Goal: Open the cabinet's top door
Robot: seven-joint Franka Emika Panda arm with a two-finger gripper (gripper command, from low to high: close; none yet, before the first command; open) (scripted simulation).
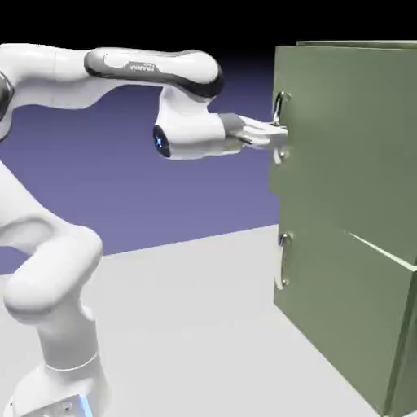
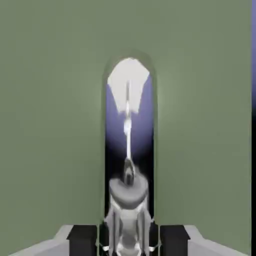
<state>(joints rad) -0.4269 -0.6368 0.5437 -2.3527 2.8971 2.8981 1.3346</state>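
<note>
While the arm [image 1: 155, 69] reaches toward the exterior view's right, hand [image 1: 191, 136] nearly horizontal, fingers [image 2: 128, 242] grip the silver handle [image 2: 129, 192] of the top door [image 1: 350, 138].

White robot arm, rising at the exterior view's left, bends at the elbow and reaches toward the right. Its wrist [image 1: 191, 134] hangs below the forearm [image 1: 155, 67], and the gripper [image 1: 279, 137] points sideways, nearly level, its two fingers drawn together.

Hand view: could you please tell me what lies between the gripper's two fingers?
The silver handle of the top door lies between the fingers; the hand view shows it at the bottom middle.
</note>
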